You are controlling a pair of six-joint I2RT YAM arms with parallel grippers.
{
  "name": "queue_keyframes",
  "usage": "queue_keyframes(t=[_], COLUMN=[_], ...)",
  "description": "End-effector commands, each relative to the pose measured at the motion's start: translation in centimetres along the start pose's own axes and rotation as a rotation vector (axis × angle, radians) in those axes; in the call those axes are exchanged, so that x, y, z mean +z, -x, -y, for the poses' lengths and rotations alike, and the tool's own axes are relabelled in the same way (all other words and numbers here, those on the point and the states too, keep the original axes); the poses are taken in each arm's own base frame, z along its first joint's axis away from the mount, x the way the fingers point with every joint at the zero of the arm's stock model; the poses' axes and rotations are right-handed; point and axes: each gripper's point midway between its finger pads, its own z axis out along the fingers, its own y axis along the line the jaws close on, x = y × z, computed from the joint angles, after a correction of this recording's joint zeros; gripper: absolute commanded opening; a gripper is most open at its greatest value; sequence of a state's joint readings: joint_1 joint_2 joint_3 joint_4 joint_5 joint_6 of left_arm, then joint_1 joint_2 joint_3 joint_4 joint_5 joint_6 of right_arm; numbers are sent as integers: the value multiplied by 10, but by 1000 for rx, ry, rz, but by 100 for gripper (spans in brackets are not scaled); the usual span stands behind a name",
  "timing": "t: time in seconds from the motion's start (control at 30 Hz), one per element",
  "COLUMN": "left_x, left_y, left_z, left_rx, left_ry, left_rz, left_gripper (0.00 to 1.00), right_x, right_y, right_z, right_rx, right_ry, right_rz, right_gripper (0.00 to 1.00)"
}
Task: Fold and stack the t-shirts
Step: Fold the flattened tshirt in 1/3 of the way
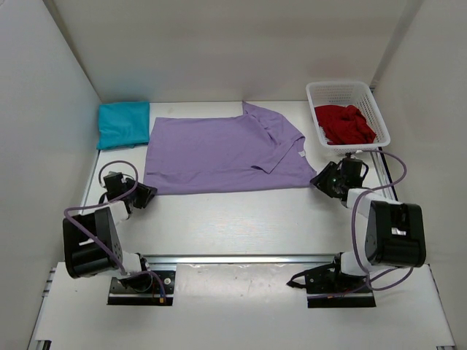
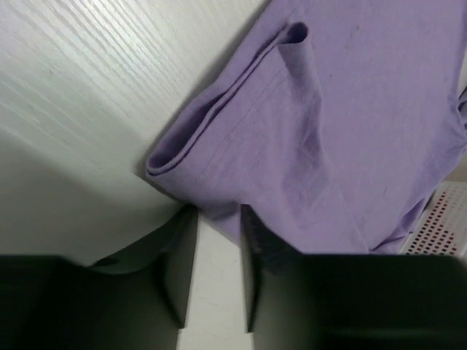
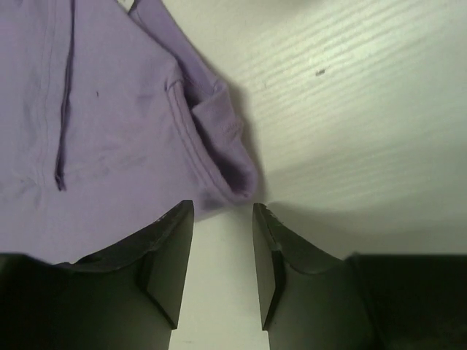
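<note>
A lavender t-shirt (image 1: 219, 153) lies spread flat across the middle of the table, with one sleeve turned in near its right side. My left gripper (image 1: 148, 193) stands open at the shirt's near left corner. In the left wrist view the doubled hem (image 2: 219, 138) lies just past the fingertips, and a tip of cloth reaches between the parted jaws (image 2: 217, 215). My right gripper (image 1: 317, 181) is open at the near right corner, where the rolled edge (image 3: 219, 138) rests just beyond its gap (image 3: 222, 208). A teal t-shirt (image 1: 122, 124) sits folded at the back left. A dark red t-shirt (image 1: 346, 124) lies crumpled in the basket.
The white mesh basket (image 1: 349, 87) stands at the back right, close behind my right gripper; its corner also shows in the left wrist view (image 2: 441, 226). White walls enclose the table on three sides. Bare tabletop runs between the shirt's near edge and the arm bases.
</note>
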State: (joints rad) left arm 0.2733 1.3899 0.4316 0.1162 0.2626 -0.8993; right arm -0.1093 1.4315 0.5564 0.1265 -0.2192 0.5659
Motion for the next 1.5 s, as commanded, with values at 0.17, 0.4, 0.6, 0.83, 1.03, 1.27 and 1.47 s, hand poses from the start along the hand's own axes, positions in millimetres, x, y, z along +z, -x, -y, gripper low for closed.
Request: queue_keyframes(t=[0.17, 0.4, 0.6, 0.83, 1.03, 1.27, 1.47], left_x=[21, 9, -27, -62, -73, -85, -82], left_y=[-9, -12, -27, -53, -53, -19, -83], left_z=[8, -2, -38, -44, -55, 10, 86], left_rx=[9, -25, -77, 27, 63, 236, 395], left_ry=[-5, 8, 13, 18, 83, -42, -317], left_rz=[-39, -46, -83, -74, -60, 16, -98], left_gripper=[7, 0, 0, 0, 71, 75, 40], right_x=[30, -8, -54, -87, -106, -125, -84], right_y=[30, 14, -37, -74, -59, -17, -51], right_z=[-7, 3, 28, 40, 30, -25, -95], right_rx=[39, 128, 269, 249, 147, -68, -215], right_ry=[35, 22, 35, -27, -62, 99, 258], right_rz=[28, 78, 76, 34, 66, 129, 23], right_gripper=[4, 0, 0, 0, 39, 45, 0])
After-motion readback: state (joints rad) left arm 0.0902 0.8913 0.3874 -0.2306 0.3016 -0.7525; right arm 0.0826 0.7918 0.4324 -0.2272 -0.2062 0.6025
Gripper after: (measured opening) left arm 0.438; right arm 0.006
